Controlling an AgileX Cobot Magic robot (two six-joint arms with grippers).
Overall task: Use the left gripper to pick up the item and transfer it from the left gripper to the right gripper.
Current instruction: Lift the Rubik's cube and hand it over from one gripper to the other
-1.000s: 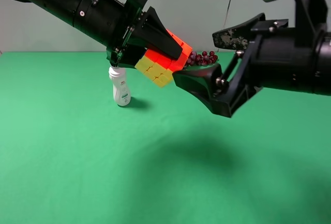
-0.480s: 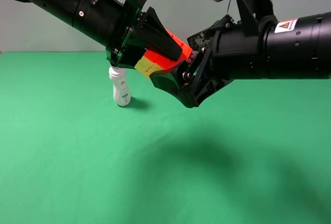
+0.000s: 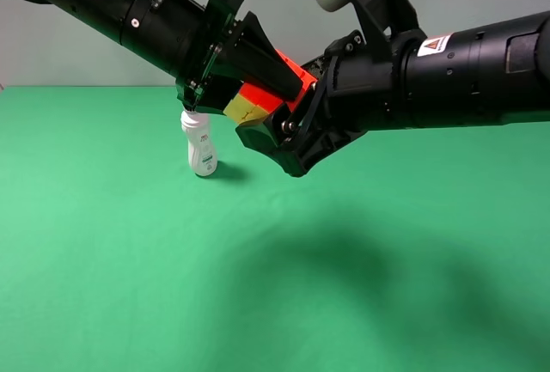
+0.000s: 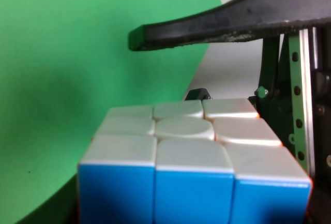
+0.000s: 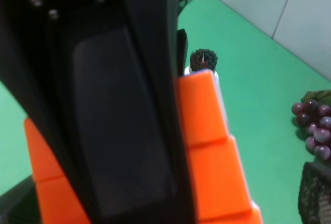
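Observation:
The item [image 3: 247,104], a puzzle cube showing orange and yellow faces, hangs above the green table with my left gripper [image 3: 271,95] shut on it. My right gripper [image 3: 285,104] has come in from the right and stands open, one finger under the cube and the other above it, straddling it. In the left wrist view the cube [image 4: 191,157] shows blue and white faces, and a right gripper finger [image 4: 232,22] runs past above it. The right wrist view shows the orange face [image 5: 207,131] behind a broad black left gripper finger [image 5: 119,120].
A white bottle [image 3: 202,144] with a black cap [image 5: 202,58] stands upright on the green table [image 3: 129,260], just below the left gripper. A bunch of dark red grapes [image 5: 313,125] lies farther back on the table.
The right arm has moved left, bringing its open jaws from beside the cube to around it. The left arm and the cube have stayed in place.

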